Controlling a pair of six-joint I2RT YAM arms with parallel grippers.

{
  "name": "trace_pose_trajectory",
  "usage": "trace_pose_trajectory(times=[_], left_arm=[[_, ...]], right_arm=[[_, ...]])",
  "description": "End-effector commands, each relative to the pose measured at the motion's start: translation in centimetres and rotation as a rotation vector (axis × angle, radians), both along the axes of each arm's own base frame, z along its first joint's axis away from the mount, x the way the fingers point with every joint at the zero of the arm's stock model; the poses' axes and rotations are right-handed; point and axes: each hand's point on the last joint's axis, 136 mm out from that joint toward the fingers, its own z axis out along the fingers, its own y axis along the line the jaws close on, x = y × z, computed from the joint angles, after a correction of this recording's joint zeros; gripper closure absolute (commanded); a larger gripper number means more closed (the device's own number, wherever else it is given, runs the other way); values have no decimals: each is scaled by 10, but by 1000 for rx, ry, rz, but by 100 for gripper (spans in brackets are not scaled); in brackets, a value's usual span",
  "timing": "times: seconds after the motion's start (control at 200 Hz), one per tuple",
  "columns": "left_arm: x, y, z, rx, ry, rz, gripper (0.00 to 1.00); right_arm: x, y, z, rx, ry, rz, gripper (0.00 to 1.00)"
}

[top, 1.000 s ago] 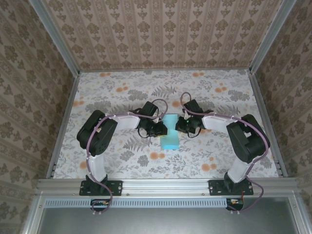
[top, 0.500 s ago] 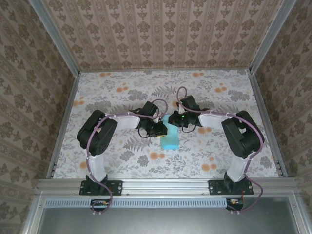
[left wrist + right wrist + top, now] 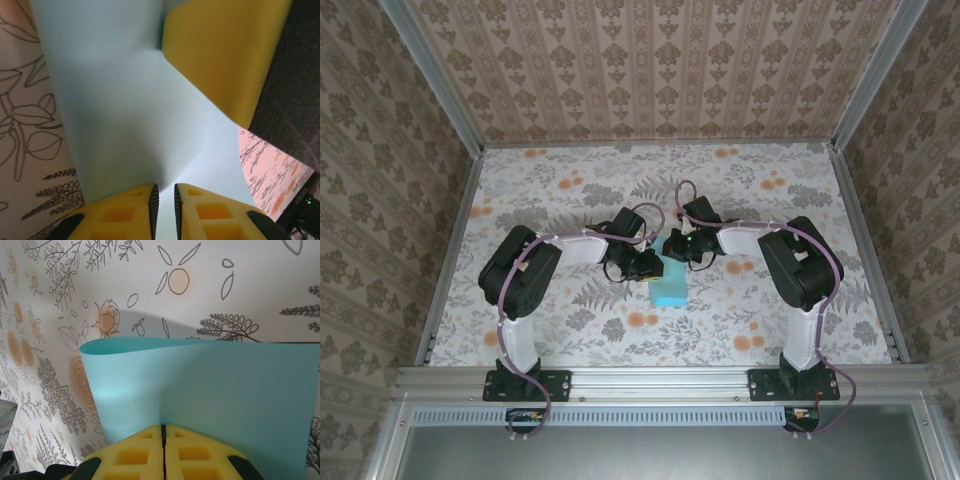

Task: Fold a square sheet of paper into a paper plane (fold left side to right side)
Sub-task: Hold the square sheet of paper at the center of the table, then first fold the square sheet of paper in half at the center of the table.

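The square sheet of paper [image 3: 670, 288], light blue, lies mid-table between both arms. My left gripper [image 3: 652, 266] is at its left edge. In the left wrist view the paper [image 3: 125, 110] stretches ahead, bowed, and a soft ridge in it runs into the narrow slit of the left gripper [image 3: 164, 192], whose jaws are part open. My right gripper [image 3: 686, 246] sits over the sheet's far end. Its yellow finger [image 3: 225, 50] rests on the paper. Seen from the right wrist, the paper [image 3: 225, 395] rises like a curled wall against the right gripper [image 3: 163, 429], which is shut, tips touching the sheet.
The flower-patterned table cover [image 3: 570, 190] spreads wide on all sides of the paper. Aluminium rails [image 3: 450, 250] and patterned walls border the table at left, right and back. Both arm bases stand at the near edge.
My right gripper has swung forward and left from the paper's right edge onto its far end. The left gripper and the paper have stayed put.
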Motion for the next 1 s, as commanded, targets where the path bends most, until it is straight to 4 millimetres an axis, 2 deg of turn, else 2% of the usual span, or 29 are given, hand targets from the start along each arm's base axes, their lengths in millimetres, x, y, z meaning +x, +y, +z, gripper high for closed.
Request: trace_pose_trajectory(times=[0.0,0.35,0.795,0.995], left_arm=[[-17,10,-17,76,61,-8,80],[-37,17,-14,84,71,-51,80],[-84,29,-14,80,112,-92,80],[-97,37,-11,89,121,-90,80]], right_arm=[[-8,-11,-19,-83,67,-14,93],[-17,-25,-36,-154,134,-43,94],[-21,-30,-39,-171,151,-50,94],[-21,-31,-40,-175,155,-50,94]])
